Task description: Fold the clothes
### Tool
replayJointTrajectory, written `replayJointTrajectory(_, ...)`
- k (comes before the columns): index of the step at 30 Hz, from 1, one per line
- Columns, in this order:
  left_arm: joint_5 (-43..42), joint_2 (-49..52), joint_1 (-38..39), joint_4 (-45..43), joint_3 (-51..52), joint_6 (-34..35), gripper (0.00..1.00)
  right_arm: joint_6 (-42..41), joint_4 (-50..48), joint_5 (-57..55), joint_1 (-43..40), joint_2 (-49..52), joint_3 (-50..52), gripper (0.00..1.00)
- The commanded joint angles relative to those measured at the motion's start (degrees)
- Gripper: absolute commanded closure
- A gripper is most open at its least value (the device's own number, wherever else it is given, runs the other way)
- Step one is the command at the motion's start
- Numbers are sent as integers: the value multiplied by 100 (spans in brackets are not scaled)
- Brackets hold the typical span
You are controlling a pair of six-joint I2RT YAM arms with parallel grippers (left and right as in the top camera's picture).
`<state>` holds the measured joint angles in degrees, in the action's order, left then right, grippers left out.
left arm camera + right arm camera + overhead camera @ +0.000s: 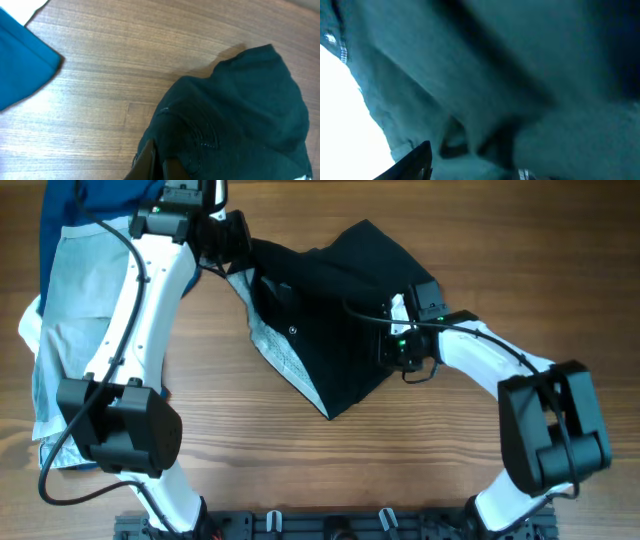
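Left gripper (159, 161): is clamping a bunched edge of the black shorts (235, 110) between its fingers. Judged purpose: this pinch is raising the edge so it can serve as the moving flap of a fold.
Right gripper (400, 332): is sitting on the right side of the shorts. Dark fabric is filling the right wrist view, with both fingers showing, apart. Judged purpose: it is getting set to grasp the opposite side of the cloth.
Black shorts, position: are lying crumpled at mid-tabletop (420, 450), spanning between both grippers and tapering to a point toward the robot base.
Grey patch (280, 358): is showing along the lower-left edge of the shorts. Whether it is lining or separate cloth cannot be told.
Other garments: the pale denim shorts (70, 330) and the dark blue garment (20, 65) are lying to the left, apart from the black shorts and outside the fold area.
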<state>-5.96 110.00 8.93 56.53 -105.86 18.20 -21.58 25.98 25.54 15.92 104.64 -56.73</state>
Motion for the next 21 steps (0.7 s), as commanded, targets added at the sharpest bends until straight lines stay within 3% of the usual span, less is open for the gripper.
replayJointTrajectory(1, -129, -33, 33, 184, -9, 68, 96, -98, -2, -20, -227, 278, 50, 44)
replayJointTrajectory(7, -201, -33, 61, 876, -9, 70, 96, -42, 17, -22, -1126, 278, -103, 48)
replayJointTrajectory(13, -922, -31, 481, 1110, -9, 107, 96, 369, 232, -20, -1744, 278, -922, 49)
replayJointTrajectory(16, -850, 46, 955, 920, -9, 374, 96, 553, 514, -118, -1773, 278, -1495, 50)
replayJointTrajectory(19, -251, 258, 1401, 708, -9, 699, 96, 557, 1060, -92, -1773, 278, -1985, 54)
replayJointTrajectory(21, -52, 409, 1537, 560, -9, 824, 96, 662, 1572, 214, -1773, 225, -2105, 50)
